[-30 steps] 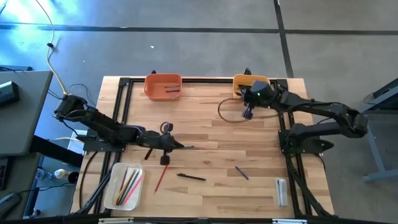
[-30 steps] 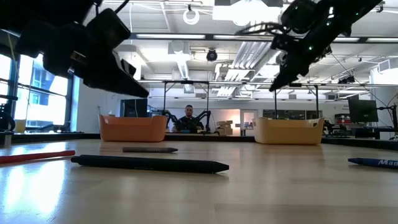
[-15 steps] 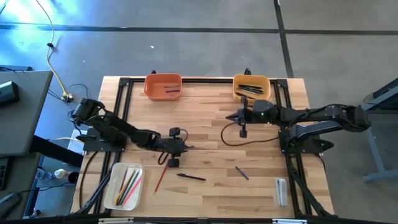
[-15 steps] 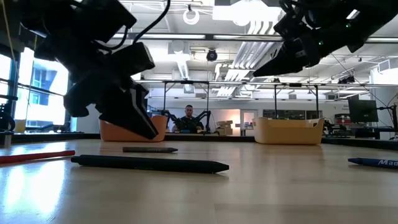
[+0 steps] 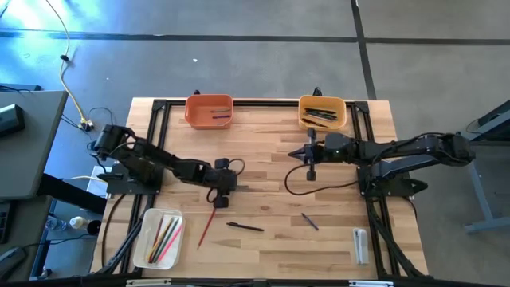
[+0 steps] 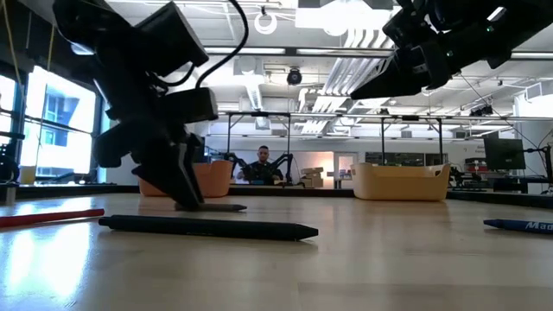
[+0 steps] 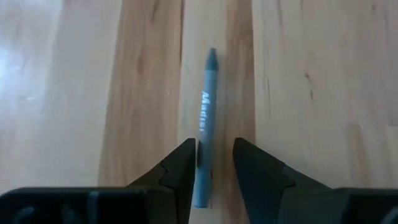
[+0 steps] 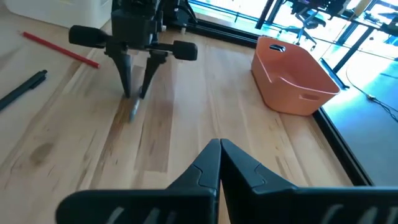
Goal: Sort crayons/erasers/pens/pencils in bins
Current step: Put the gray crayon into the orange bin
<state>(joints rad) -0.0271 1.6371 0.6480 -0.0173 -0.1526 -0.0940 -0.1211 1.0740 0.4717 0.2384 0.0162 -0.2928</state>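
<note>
Where it hovered before, left gripper [image 7: 211, 163] lowered, astride grey crayon [image 7: 205, 118].

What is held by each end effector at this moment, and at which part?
Nothing is held. The left end effector is open, its fingers either side of the grey crayon near one end, not closed on it. The right end effector is shut and empty.

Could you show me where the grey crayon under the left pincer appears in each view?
High view: not discernible, hidden beneath the left pincer.
Low view: grey crayon lying flat behind the black pen.
Left wrist view: crayon between the open fingers.
Right wrist view: below the left pincer, crayon.
Shared landmark: orange bin.
</note>
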